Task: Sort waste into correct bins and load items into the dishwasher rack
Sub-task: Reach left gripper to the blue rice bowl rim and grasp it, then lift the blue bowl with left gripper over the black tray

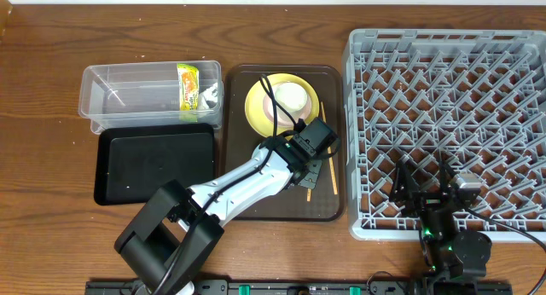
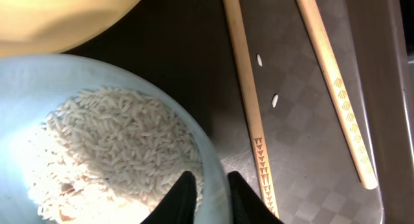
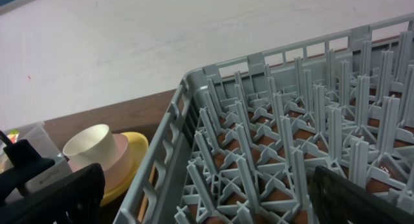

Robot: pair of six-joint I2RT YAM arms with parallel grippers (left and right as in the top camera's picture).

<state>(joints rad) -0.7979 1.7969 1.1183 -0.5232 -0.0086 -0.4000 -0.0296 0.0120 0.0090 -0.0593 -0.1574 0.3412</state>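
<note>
My left gripper [image 2: 207, 193] is closing on the rim of the light blue bowl [image 2: 39, 88], one finger inside and one outside. The bowl holds white rice [image 2: 116, 153] and sits on the brown serving tray [image 1: 328, 205]. In the overhead view the left gripper [image 1: 311, 143] hides the bowl. Two chopsticks [image 2: 249, 101] lie right of it, with loose rice grains [image 2: 274, 100] between them. The white cup [image 1: 290, 96] sits in the pink bowl [image 3: 119, 162] on the yellow plate [image 1: 256, 107]. My right gripper [image 1: 422, 182] is open and empty over the grey rack's [image 1: 512, 56] front edge.
The clear tub [image 1: 119, 95] at back left holds the snack wrapper [image 1: 188, 83] and the crumpled white paper [image 1: 207, 95]. The black tray [image 1: 153, 163] lies in front of it. The rack's upright pegs [image 3: 284, 120] fill the right wrist view.
</note>
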